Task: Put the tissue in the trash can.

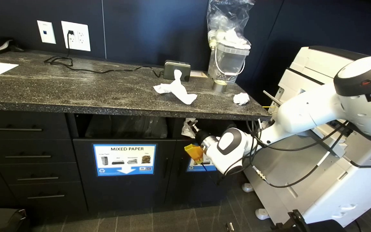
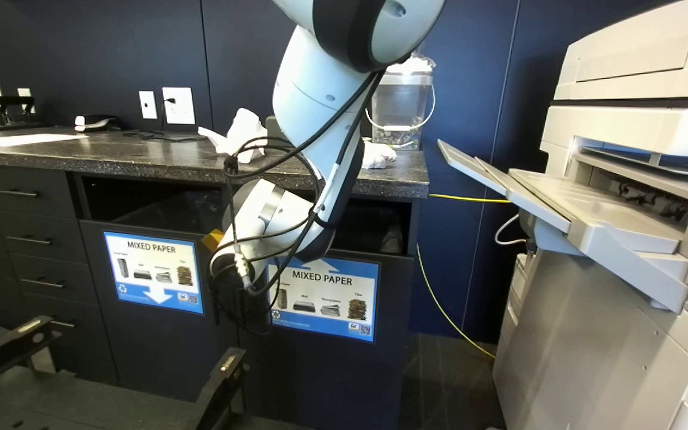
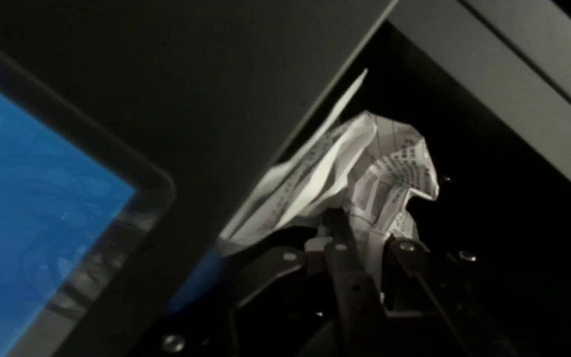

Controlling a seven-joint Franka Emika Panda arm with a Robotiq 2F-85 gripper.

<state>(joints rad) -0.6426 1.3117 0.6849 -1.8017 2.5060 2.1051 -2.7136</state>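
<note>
My gripper (image 1: 192, 125) is at the slot of the right-hand bin (image 1: 198, 187) in the dark cabinet. In the wrist view the gripper (image 3: 369, 235) is shut on a crumpled printed paper (image 3: 389, 158). The paper lies against the slot's edge, partly inside the dark opening; it also shows as a pale crumple in an exterior view (image 1: 187, 130). In an exterior view the arm hides the gripper, and this bin's label (image 2: 326, 298) also reads MIXED PAPER, so the label does not settle which bin is the trash can. White tissue (image 1: 178, 88) and a white wad (image 1: 241, 99) lie on the counter.
The left bin (image 1: 124, 190) has a MIXED PAPER label. The counter edge (image 1: 124, 111) overhangs the slots. A clear bucket (image 1: 229, 61), tape roll (image 1: 219, 86) and small dark box (image 1: 169, 69) stand on the counter. A printer (image 2: 607, 298) stands at the right. Cables (image 2: 302, 251) hang along the arm.
</note>
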